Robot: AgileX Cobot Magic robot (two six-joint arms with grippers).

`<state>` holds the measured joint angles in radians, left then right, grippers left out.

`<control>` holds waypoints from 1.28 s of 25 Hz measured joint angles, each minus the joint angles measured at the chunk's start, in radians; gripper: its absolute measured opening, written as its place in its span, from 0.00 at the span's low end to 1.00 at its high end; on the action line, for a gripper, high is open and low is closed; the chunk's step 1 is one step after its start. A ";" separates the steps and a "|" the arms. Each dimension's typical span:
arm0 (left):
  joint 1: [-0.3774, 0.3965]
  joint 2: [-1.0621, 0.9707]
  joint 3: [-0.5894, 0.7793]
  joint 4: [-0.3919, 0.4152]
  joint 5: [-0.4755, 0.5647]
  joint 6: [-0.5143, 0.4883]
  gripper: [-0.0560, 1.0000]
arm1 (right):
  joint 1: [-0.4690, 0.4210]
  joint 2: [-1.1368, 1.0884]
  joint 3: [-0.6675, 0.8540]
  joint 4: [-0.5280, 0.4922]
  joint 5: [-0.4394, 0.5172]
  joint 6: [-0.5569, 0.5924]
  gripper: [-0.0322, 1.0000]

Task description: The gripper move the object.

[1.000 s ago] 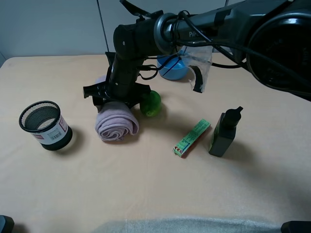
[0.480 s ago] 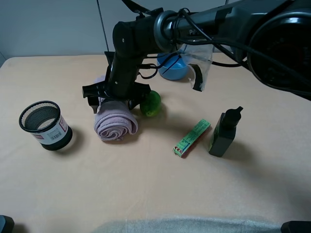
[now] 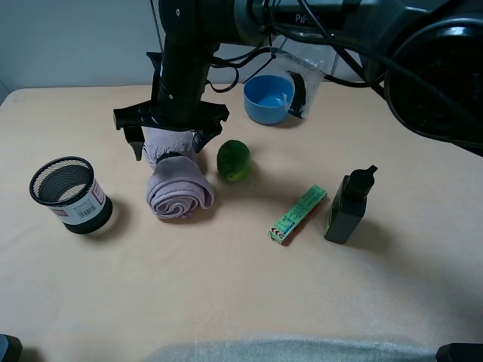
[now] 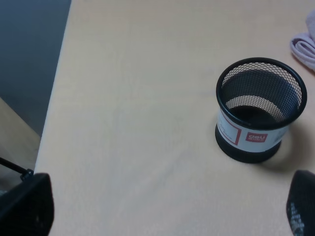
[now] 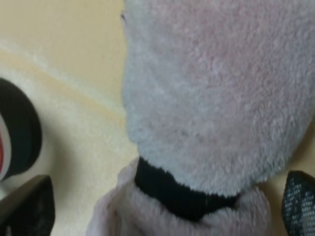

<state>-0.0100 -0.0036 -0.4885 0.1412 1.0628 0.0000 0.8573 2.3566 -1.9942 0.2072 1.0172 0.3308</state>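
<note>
- Left gripper: only seen in its own wrist view. Jaws spread wide, nothing between them, hanging over bare table near the mesh cup.
- Mesh cup: black wire pen holder with a white and red label. It stands upright at the far left, with nothing visible inside.
- Rolled towel: pale lilac, lying on the table just right of the mesh cup but clear of it.
  - Its long axis runs from the back of the table toward the front edge, leaning slightly right.
  - The spiral end faces the front, and the far end sits under the right gripper.
- Right gripper: reaches across to the left half of the table. Jaws spread and straddling the towel's far end, one on each side. Cannot tell if they touch it.
- Lime: green, just right of the towel, apart from it.
- Blue bowl: behind the lime, with clear plastic hanging from the robot's arm in front of its right side.
- Green packet: lies flat and diagonal.
- Dark bottle: upright, just right of the packet.
</note>
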 joint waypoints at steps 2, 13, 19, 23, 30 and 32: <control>0.000 0.000 0.000 0.000 0.000 0.000 0.94 | 0.000 0.000 -0.024 -0.010 0.047 0.000 0.70; 0.000 0.000 0.000 0.000 0.000 0.000 0.94 | 0.000 -0.009 -0.092 -0.044 0.193 -0.005 0.70; 0.000 0.000 0.000 0.000 0.000 0.000 0.94 | 0.000 -0.067 -0.092 -0.068 0.194 -0.012 0.70; 0.000 0.000 0.000 0.000 0.000 0.000 0.94 | 0.000 -0.105 -0.092 -0.074 0.195 -0.012 0.70; 0.000 0.000 0.000 0.000 0.000 0.000 0.94 | 0.000 -0.151 -0.081 -0.074 0.195 -0.009 0.70; 0.000 0.000 0.000 0.000 0.000 0.000 0.94 | 0.000 -0.176 -0.055 -0.077 0.196 -0.007 0.70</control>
<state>-0.0100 -0.0036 -0.4885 0.1412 1.0628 0.0000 0.8573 2.1810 -2.0493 0.1297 1.2130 0.3236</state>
